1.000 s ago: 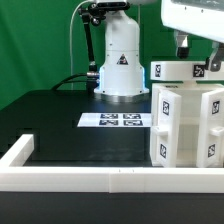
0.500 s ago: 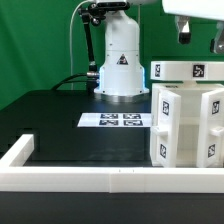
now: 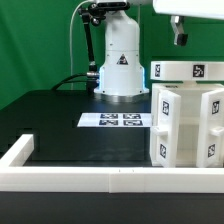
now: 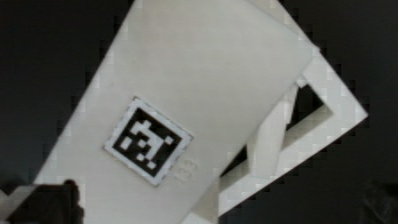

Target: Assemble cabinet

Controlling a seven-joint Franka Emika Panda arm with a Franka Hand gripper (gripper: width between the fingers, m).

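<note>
The white cabinet body (image 3: 185, 125) stands upright at the exterior view's right, with marker tags on its sides. A white top panel (image 3: 185, 70) with tags lies flat on top of it. My gripper (image 3: 200, 35) hangs just above the panel with its fingers spread and nothing between them. Only one dark finger (image 3: 180, 34) shows fully. In the wrist view the tagged top panel (image 4: 178, 110) fills the picture from close up, with the cabinet body (image 4: 294, 135) under its edge. One dark fingertip (image 4: 36, 205) shows at the corner and is not touching the panel.
The marker board (image 3: 123, 121) lies on the black table in front of the robot base (image 3: 120, 60). A low white wall (image 3: 100, 180) runs along the table's front edge and turns back at the exterior view's left (image 3: 18, 150).
My gripper has risen straight up from the top panel, which stays on the cabinet body. The fingers were beside the panel a second ago and are now above it.
</note>
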